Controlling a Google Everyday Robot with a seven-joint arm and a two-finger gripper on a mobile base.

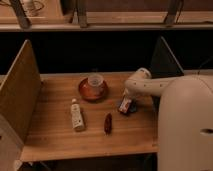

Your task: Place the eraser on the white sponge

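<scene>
hand [127,98]: low over small white rectangular eraser [125,104]; finger state cannot be told
pad: pale blue-grey sponge [123,108] under eraser
step: eraser to be centred flat before release

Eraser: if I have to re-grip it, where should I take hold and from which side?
Probably across the narrow width of the eraser, mid-length, from above: it lies flat on the white sponge, long sides exposed. The end effector is right at it now.

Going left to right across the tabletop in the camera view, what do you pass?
cream bottle with a cap → brown plate holding a small cup → dark reddish-brown piece → eraser, with the gripper at it.
</scene>
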